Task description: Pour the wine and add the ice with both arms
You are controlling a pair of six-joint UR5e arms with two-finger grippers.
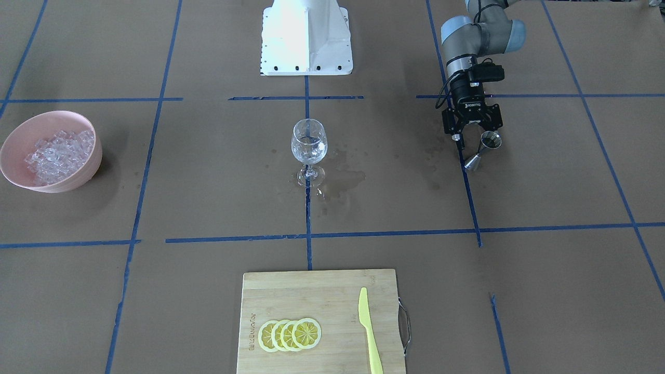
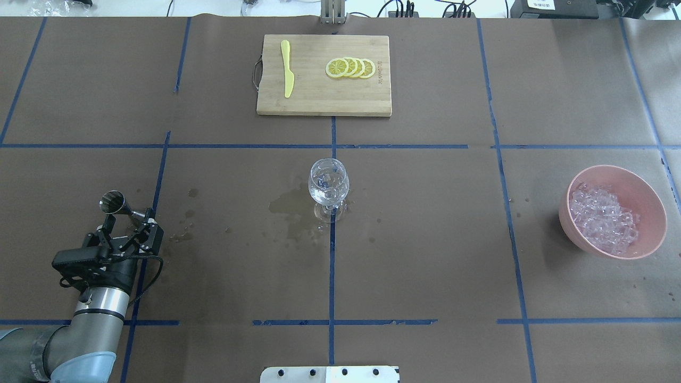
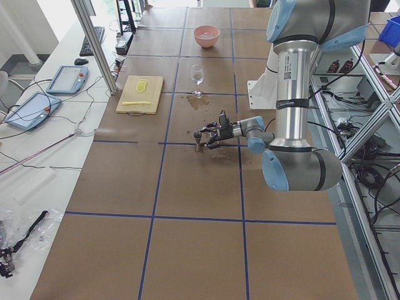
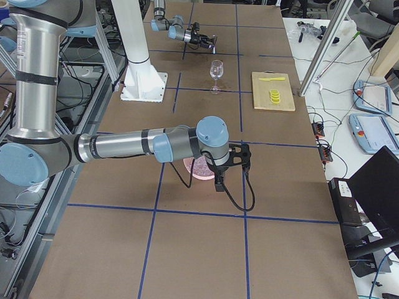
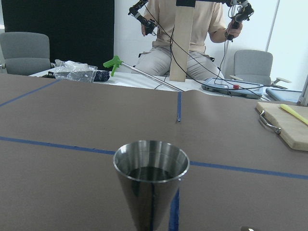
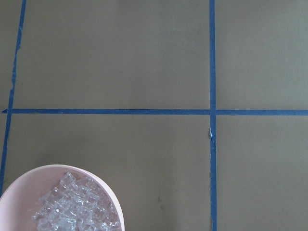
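A steel jigger point(image 5: 151, 180) with dark liquid in its cup stands upright just ahead of my left gripper point(image 2: 129, 215), which lies low and level over the table, jaws spread wide. The same jigger point(image 1: 483, 149) shows beside the left gripper point(image 1: 475, 137) in the front view. The clear stemmed wine glass point(image 2: 328, 182) stands mid-table. The ice point(image 2: 604, 218) is heaped in a pink bowl point(image 2: 654, 205). My right gripper point(image 4: 224, 177) hangs above that bowl point(image 6: 103, 185) and the ice point(image 6: 72, 209); it is open.
A wet stain point(image 2: 287, 205) spreads on the brown paper beside the glass. A wooden cutting board point(image 2: 324, 98) with lemon slices point(image 2: 351, 68) and a yellow knife point(image 2: 287, 74) lies at the far edge. The white robot base point(image 1: 306, 39) sits behind the glass. A seated person is beyond the table in the left wrist view.
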